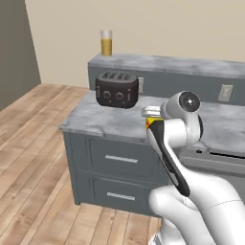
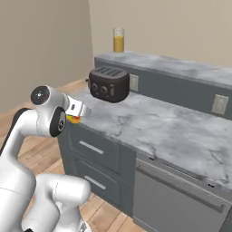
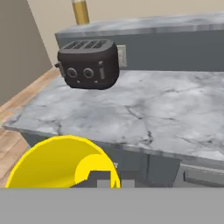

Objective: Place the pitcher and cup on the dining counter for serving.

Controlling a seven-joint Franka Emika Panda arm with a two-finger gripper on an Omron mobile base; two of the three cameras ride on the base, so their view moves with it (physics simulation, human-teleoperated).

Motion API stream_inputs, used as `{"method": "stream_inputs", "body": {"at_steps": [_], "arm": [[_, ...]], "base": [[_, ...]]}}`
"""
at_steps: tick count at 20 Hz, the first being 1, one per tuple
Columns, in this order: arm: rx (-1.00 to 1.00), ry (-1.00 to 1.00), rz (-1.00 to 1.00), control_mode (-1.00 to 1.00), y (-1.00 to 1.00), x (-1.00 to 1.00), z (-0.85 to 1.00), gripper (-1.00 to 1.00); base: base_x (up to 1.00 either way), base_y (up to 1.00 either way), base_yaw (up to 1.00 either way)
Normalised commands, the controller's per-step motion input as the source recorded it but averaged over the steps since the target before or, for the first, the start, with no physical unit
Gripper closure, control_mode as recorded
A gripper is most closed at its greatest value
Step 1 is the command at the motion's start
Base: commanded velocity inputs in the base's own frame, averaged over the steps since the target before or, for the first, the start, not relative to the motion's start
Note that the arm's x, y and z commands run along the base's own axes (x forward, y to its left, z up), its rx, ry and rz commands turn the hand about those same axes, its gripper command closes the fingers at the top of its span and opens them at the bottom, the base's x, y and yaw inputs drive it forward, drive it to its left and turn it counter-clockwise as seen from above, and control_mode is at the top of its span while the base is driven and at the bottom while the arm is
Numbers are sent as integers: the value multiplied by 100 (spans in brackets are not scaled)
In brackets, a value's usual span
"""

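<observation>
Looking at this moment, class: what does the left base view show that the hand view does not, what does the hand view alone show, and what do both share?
Left base view alone: the two drawers under the lower worktop, the white arm, and the whole pitcher standing on the dining counter. Hand view alone: the open inside of the yellow cup, seen from close at the gripper. Both share the black toaster on the marble lower worktop, the raised dining counter behind it, and the wooden floor.
</observation>
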Motion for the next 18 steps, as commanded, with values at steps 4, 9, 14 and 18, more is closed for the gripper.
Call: {"method": "stream_inputs", "body": {"at_steps": [4, 9, 14, 18], "arm": [[0, 0, 0, 100, 0, 0, 0, 100], [0, 0, 0, 100, 0, 0, 0, 100], [0, 0, 0, 100, 0, 0, 0, 100], [0, 0, 0, 100, 0, 0, 0, 100]], "base": [[100, 100, 9], [100, 100, 8], [100, 100, 7], [100, 100, 3]]}}
